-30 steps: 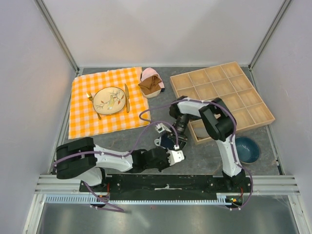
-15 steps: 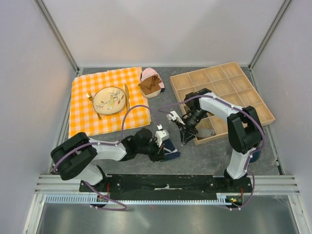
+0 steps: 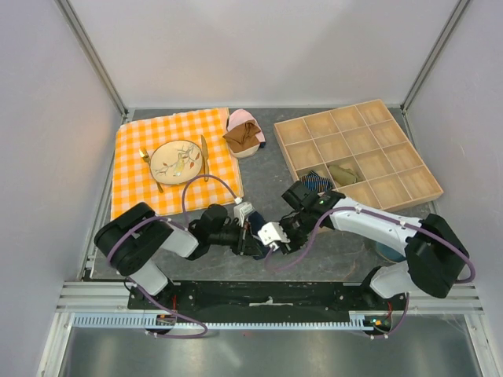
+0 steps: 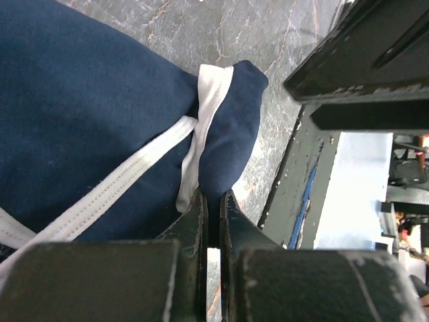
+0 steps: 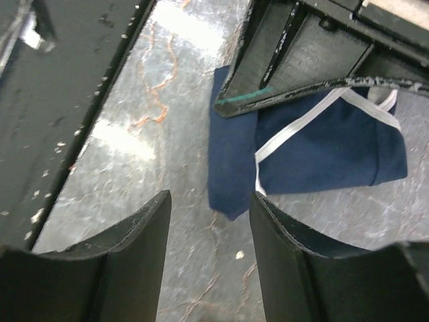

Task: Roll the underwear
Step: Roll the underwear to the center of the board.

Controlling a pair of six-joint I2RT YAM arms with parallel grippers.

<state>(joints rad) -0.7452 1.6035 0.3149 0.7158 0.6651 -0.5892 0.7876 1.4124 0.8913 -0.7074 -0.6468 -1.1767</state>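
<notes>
The underwear (image 4: 94,114) is navy cloth with white trim, lying flat on the grey table. My left gripper (image 4: 213,201) is shut on a folded corner of it. Seen from the right wrist, the underwear (image 5: 322,147) lies just ahead, and one navy corner reaches toward the gap of my right gripper (image 5: 209,204). That gripper is open and holds nothing. The left gripper's dark finger (image 5: 301,74) crosses over the cloth. From above, the left gripper (image 3: 253,237) and right gripper (image 3: 283,236) meet at the table's middle front and hide most of the cloth.
An orange checked cloth (image 3: 137,184) with a plate (image 3: 177,161), fork and knife lies at the left. Brown and pink garments (image 3: 244,133) sit behind. A wooden compartment tray (image 3: 409,157) at the right holds a striped rolled cloth (image 3: 316,181). A blue bowl (image 3: 387,250) peeks from under the right arm.
My right gripper has come from the tray's front edge up and over to the underwear, and its jaws now stand wider. The left gripper, still shut on the cloth, has shifted slightly left.
</notes>
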